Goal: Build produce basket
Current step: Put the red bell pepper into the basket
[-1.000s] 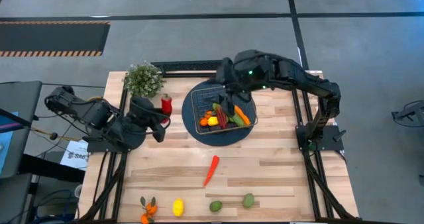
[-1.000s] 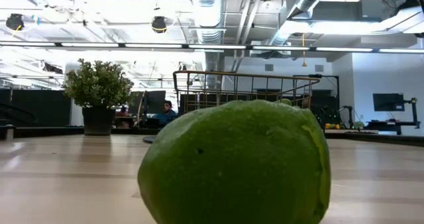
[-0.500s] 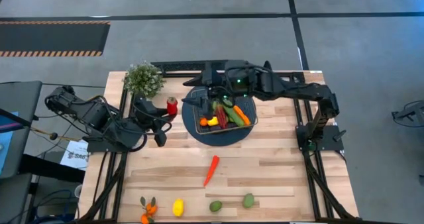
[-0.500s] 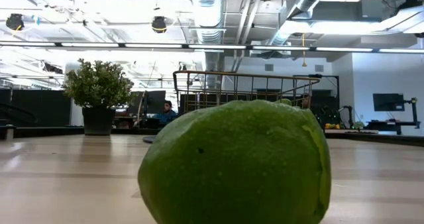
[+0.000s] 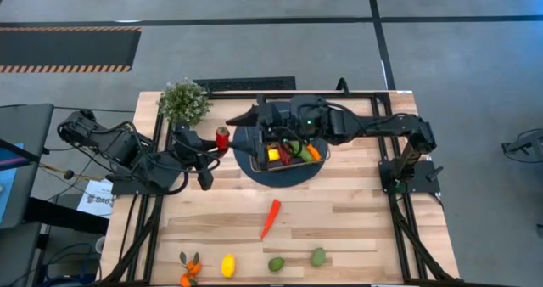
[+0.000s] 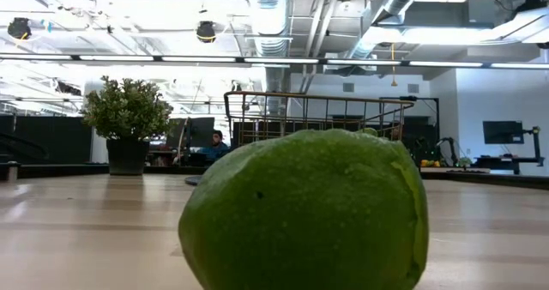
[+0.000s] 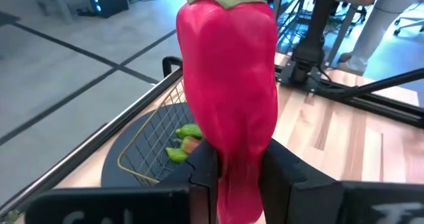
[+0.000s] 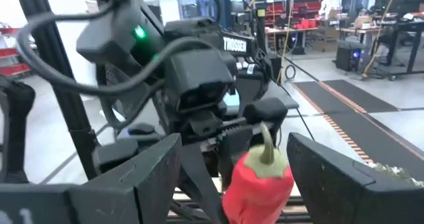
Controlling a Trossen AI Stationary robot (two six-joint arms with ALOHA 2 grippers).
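Left wrist view: red pepper [image 7: 228,98] upright between left claw [image 7: 236,174] fingers.

Bright, even overhead light; ceiling strip lights [image 6: 257,60] glare in the low view, where the near lime [image 6: 304,213] looms soft-focused.

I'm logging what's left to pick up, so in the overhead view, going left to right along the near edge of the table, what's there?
Tangerines → yellow lemon → first green lime → second green lime.
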